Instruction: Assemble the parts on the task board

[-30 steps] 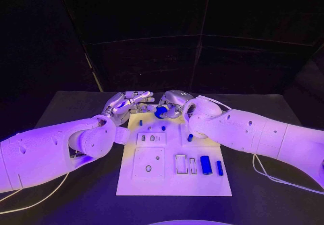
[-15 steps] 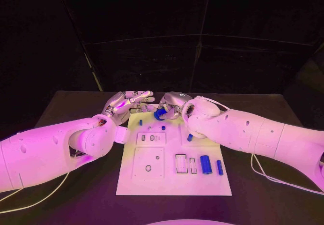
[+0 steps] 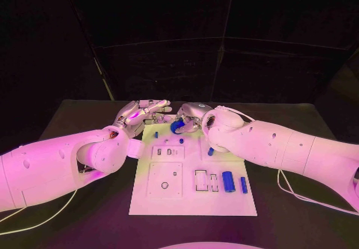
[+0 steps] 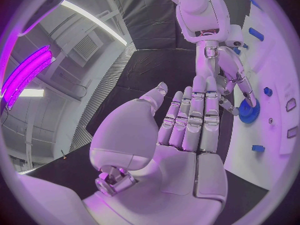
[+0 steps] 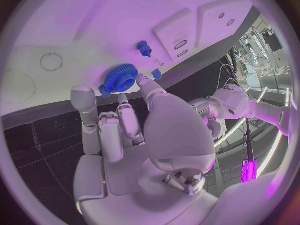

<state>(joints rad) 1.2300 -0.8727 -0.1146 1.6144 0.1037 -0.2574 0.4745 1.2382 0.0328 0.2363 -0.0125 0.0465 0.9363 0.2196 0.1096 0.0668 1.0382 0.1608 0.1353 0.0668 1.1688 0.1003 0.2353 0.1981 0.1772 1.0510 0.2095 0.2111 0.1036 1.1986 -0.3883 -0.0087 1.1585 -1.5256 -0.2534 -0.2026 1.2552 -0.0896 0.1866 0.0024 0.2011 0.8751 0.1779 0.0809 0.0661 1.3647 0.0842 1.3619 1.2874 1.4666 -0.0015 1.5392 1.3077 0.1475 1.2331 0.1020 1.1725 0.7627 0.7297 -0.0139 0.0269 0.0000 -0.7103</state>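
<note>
The white task board (image 3: 224, 205) lies in the middle of the table. My right hand (image 3: 193, 115) hovers over its far end and pinches a blue gear (image 3: 177, 126) at its fingertips. In the right wrist view the blue gear (image 5: 119, 78) sits just over the board (image 5: 69, 25), next to a small blue peg (image 5: 145, 48). My left hand (image 3: 140, 112) is beside it at the board's far left corner, open with its fingers stretched out and nothing in them. The left wrist view shows my left hand (image 4: 184, 135) flat, with the right hand's fingers (image 4: 236, 77) on the gear (image 4: 248, 111).
Small blue pegs (image 3: 180, 140) stand in the board's far half, and another (image 3: 210, 152) lies near the right edge. A thick blue cylinder (image 3: 228, 182) and a thin one (image 3: 243, 185) lie beside rectangular slots (image 3: 201, 181). Cables trail on the table at both sides.
The right hand has brought the gear a little nearer and lower over the board's far end. The left hand has hardly moved.
</note>
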